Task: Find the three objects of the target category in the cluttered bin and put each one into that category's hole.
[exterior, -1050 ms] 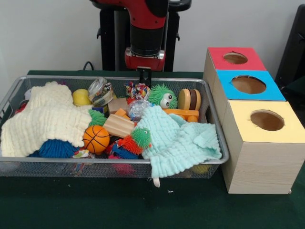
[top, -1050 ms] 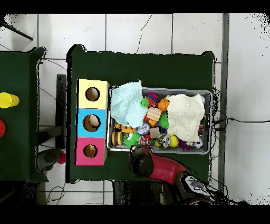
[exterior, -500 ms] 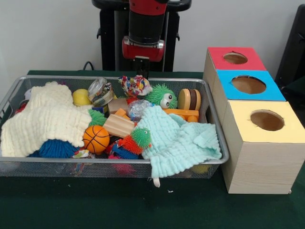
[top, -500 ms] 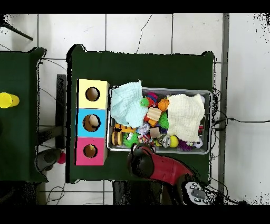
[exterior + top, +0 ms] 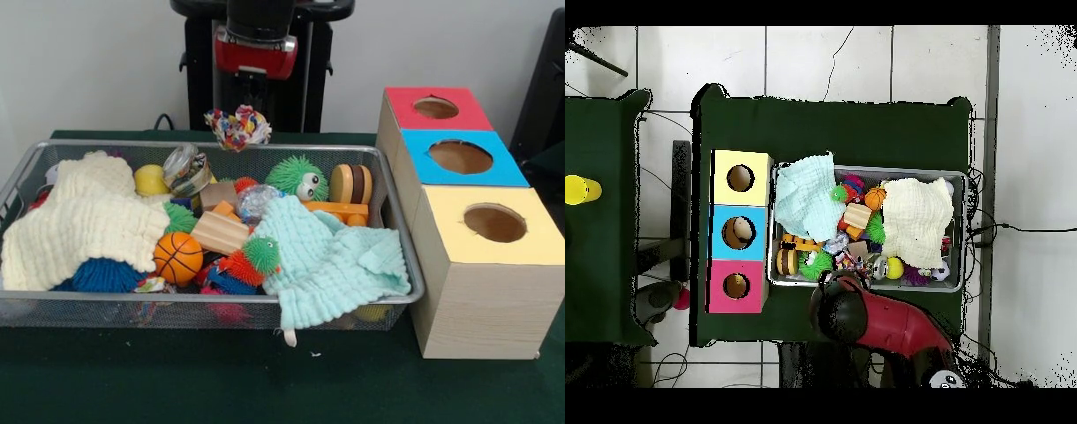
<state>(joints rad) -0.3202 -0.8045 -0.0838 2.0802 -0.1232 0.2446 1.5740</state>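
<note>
A multicoloured woven rope ball [image 5: 237, 126] hangs in the air just above the far rim of the wire bin [image 5: 212, 299]. My gripper [image 5: 244, 106] is shut on its top, below the red wrist. The ball is clear of the other toys. To the right stands a row of boxes with a red-topped hole [image 5: 435, 107], a blue-topped hole [image 5: 460, 156] and a yellow-topped hole [image 5: 494, 223]. In the overhead view the arm's head [image 5: 840, 310] covers the gripper and part of the ball; the red box [image 5: 736, 286] lies to its left.
The bin holds a cream knitted cloth [image 5: 84, 221], a mint cloth [image 5: 331, 256], an orange basketball [image 5: 177, 257], a green fuzzy toy with eyes [image 5: 298, 177], wooden blocks [image 5: 218, 231], a yellow ball [image 5: 150, 180] and other toys.
The gripper has risen out of the bin with the rope ball in it, moving slightly left in the front view. The toys left in the bin have not shifted.
</note>
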